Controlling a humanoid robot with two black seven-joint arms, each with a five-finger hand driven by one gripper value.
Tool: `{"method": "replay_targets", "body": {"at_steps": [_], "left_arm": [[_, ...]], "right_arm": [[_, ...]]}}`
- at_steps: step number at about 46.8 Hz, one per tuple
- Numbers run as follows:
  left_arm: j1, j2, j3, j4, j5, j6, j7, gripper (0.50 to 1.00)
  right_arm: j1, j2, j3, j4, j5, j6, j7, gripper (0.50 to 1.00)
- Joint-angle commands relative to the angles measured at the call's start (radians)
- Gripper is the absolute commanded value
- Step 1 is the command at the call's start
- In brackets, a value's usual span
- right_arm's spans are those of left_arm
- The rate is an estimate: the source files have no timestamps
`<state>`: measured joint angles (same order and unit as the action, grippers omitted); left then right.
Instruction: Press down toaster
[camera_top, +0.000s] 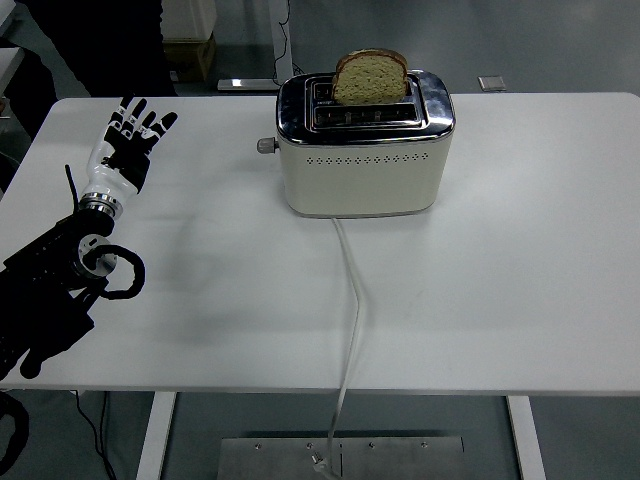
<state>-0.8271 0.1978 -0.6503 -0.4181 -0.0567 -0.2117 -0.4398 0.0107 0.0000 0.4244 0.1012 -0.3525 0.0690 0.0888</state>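
Note:
A cream toaster with a chrome top stands at the table's far middle. A slice of brown bread sticks up out of its rear slot. Its lever knob juts from the left end, high up. My left hand hovers over the table's left side, well to the left of the knob, with the fingers spread and holding nothing. The right arm is out of the picture.
The toaster's white cord runs from its front across the white table and over the near edge. A dark-clothed person stands at the top left, beside a cardboard box on the floor.

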Motion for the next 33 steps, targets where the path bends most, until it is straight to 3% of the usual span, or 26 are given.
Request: {"method": "replay_targets", "body": {"at_steps": [1,33], "left_arm": [[-0.003,0.002,0.0,-0.001,0.0,-0.002,0.001,1.0],[-0.03,0.015,0.014,0.001,0.024,-0.005,0.004,1.0]], "right_arm": [[0.0,0.0,-0.001,0.0,0.0,0.0,0.0,0.998],[0.0,0.0,0.001,0.0,0.001,0.0,0.0,0.998]]}}
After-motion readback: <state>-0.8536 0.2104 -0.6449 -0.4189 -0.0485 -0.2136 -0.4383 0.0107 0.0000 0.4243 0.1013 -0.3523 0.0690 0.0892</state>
